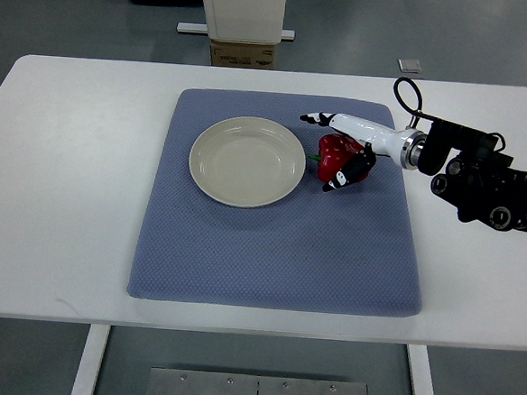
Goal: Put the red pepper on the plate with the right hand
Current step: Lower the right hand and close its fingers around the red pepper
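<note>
No brand or writing can be read anywhere; the cardboard box beyond the table at 12 o'clock carries print too small to make out. The red pepper is glossy, with a green stem toward the plate. It lies on the blue mat, just beside the plate's rim at 3 o'clock. The right hand has its fingers open astride the pepper.

Red pepper, cream plate, dotted blue mat
</note>
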Motion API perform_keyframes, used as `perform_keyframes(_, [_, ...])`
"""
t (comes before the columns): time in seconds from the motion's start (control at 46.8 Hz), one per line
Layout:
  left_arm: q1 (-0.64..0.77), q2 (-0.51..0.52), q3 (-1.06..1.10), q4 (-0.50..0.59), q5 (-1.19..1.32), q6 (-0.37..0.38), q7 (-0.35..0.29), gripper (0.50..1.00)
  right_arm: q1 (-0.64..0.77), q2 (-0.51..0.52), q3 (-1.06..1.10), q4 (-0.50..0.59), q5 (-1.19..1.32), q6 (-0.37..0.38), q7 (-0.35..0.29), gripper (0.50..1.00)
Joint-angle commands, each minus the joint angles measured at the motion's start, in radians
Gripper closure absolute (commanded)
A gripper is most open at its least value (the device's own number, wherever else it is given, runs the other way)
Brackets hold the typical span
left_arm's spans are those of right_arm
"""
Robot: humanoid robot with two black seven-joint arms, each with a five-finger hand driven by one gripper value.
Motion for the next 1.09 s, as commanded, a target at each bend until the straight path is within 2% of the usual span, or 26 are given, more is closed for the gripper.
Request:
perform_keyframes(0.0, [0.0, 0.0, 0.0, 0.0, 0.0, 0.0, 0.0, 0.5, 0.003, -0.001, -0.005, -0.003, 0.0, -0.004, -0.002, 0.532])
perform_keyframes(0.556, [0.0, 0.0, 0.0, 0.0, 0.0, 0.0, 0.0, 0.5, -0.005, 0.006, -0.045, -0.087, 0.0, -0.006, -0.003, 0.59])
perform_keyframes(1.07, [-0.001, 0.0, 0.0, 0.0, 0.0, 0.0, 0.0, 0.5, -0.006, 0.009, -0.046, -0.098, 0.0, -0.006, -0.002, 0.735])
